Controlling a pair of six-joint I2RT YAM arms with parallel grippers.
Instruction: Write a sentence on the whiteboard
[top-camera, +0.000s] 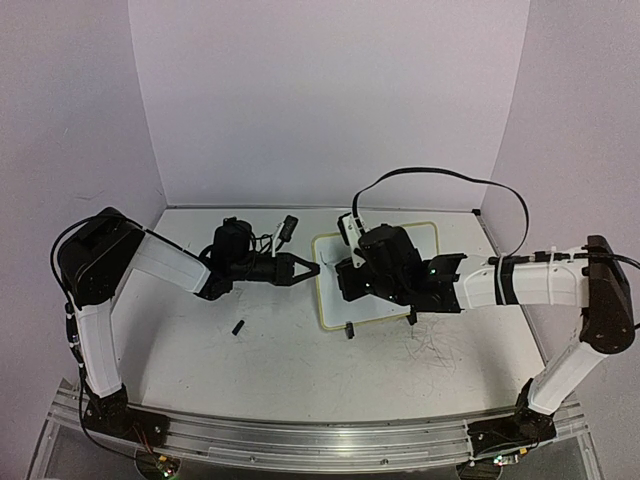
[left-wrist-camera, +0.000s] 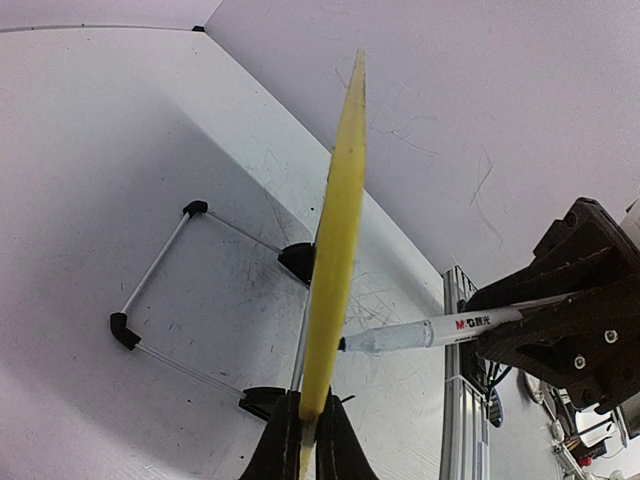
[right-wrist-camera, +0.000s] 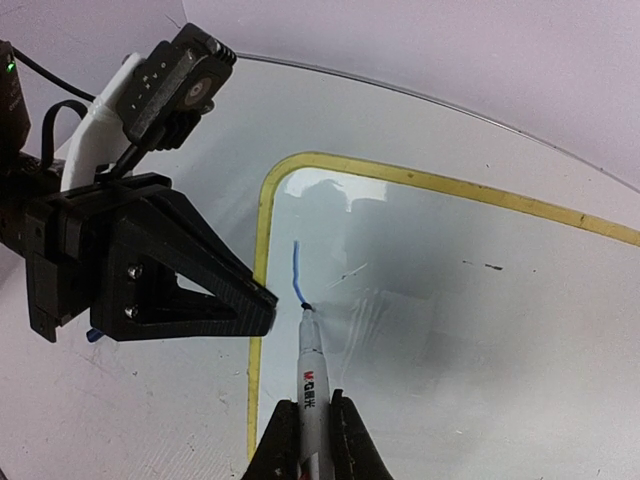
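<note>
The left gripper (left-wrist-camera: 308, 415) clamps the yellow-framed whiteboard (left-wrist-camera: 340, 230) edge-on, while the right gripper's (left-wrist-camera: 505, 322) marker (left-wrist-camera: 430, 331) reaches its face.

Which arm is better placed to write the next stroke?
Right. The right gripper holds the marker, tip on the whiteboard at a short blue stroke; the left gripper only clamps the board's yellow frame.

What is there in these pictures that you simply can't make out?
Top view: the right arm covers most of the whiteboard, so any writing there is hidden.
Left wrist view: the whiteboard shows edge-on, its face unseen.
Top view: small black thing on the table, too small to name.
</note>
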